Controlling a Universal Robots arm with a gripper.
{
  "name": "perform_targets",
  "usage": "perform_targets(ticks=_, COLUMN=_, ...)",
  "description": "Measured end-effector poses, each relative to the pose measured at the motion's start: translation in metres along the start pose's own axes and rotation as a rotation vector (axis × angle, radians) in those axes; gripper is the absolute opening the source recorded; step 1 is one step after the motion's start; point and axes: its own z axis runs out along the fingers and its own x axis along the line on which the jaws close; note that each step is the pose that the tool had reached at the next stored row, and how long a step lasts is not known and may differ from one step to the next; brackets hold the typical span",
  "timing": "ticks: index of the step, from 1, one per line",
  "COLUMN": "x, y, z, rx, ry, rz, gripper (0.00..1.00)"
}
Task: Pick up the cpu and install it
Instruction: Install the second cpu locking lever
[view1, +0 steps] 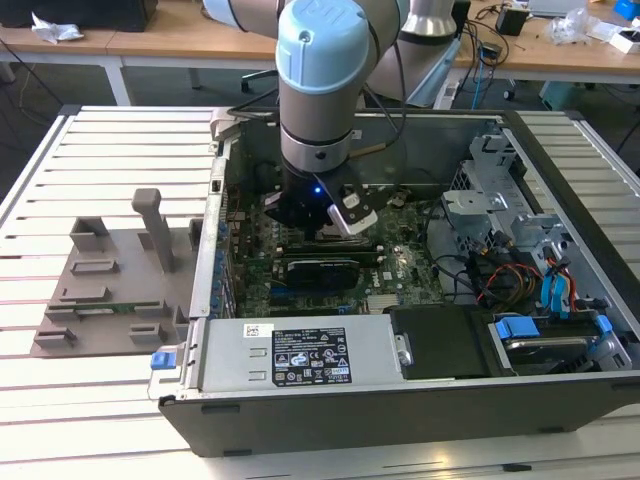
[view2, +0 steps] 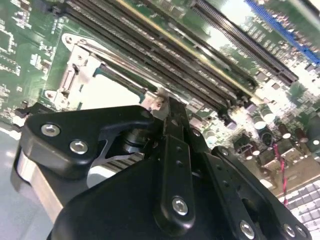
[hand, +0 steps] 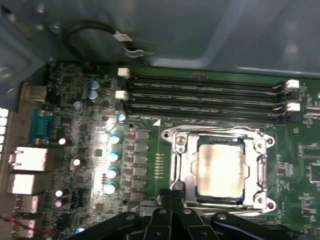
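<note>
cpu (hand: 221, 169) sits inside socket (hand: 218, 166); fingers (hand: 172, 197) pinched narrow beside it, empty

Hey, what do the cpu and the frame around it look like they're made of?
The cpu seems to have a brushed metal lid: silvery-white with a dull, soft sheen. The frame looks like bright bare steel, shiny with sharp glints, though plating can't be ruled out.

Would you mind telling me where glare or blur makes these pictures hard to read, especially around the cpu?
In the first wrist view, the cpu lid shows a soft washed-out sheen, and bright glare sits on the capacitors. In the second wrist view, the gripper is close and soft, and glare whitens the motherboard beyond. The exterior view is evenly lit, though the arm shadows the case interior.
</note>
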Motion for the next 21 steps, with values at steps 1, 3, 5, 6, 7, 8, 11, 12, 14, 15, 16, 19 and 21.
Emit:
perform_targets(ticks=1, x=-0.0026, y=0.0011, z=0.0002, rx=0.0068, ry=0.0020, rz=0.000, gripper=0.11)
perform_targets(ticks=3, x=-0.0095, y=0.0033, z=0.0006, rx=0.0171, ry=0.0075, rz=0.001, gripper=0.11)
perform_targets(ticks=5, x=-0.0178, y=0.0064, z=0.0013, rx=0.0270, ry=0.0144, rz=0.002, gripper=0.11)
perform_targets(ticks=6, x=-0.0212, y=0.0077, z=0.0015, rx=0.0305, ry=0.0171, rz=0.002, gripper=0.11)
perform_targets(ticks=7, x=-0.0242, y=0.0088, z=0.0017, rx=0.0335, ry=0.0197, rz=0.002, gripper=0.11)
perform_targets(ticks=8, x=-0.0269, y=0.0098, z=0.0019, rx=0.0366, ry=0.0224, rz=0.002, gripper=0.11)
perform_targets(ticks=11, x=-0.0344, y=0.0127, z=0.0025, rx=0.0490, ry=0.0301, rz=0.003, gripper=0.11)
perform_targets(ticks=12, x=-0.0377, y=0.0139, z=0.0027, rx=0.0546, ry=0.0333, rz=0.004, gripper=0.11)
perform_targets(ticks=14, x=-0.0430, y=0.0165, z=0.0031, rx=0.0660, ry=0.0380, rz=0.004, gripper=0.11)
perform_targets(ticks=15, x=-0.0438, y=0.0174, z=0.0027, rx=0.0733, ry=0.0386, rz=0.004, gripper=0.11)
perform_targets(ticks=16, x=-0.0443, y=0.0184, z=0.0013, rx=0.0814, ry=0.0389, rz=0.004, gripper=0.11)
perform_targets(ticks=19, x=-0.0449, y=0.0212, z=-0.0074, rx=0.1061, ry=0.0403, rz=0.004, gripper=0.11)
perform_targets(ticks=21, x=-0.0452, y=0.0236, z=-0.0177, rx=0.1159, ry=0.0410, rz=0.004, gripper=0.11)
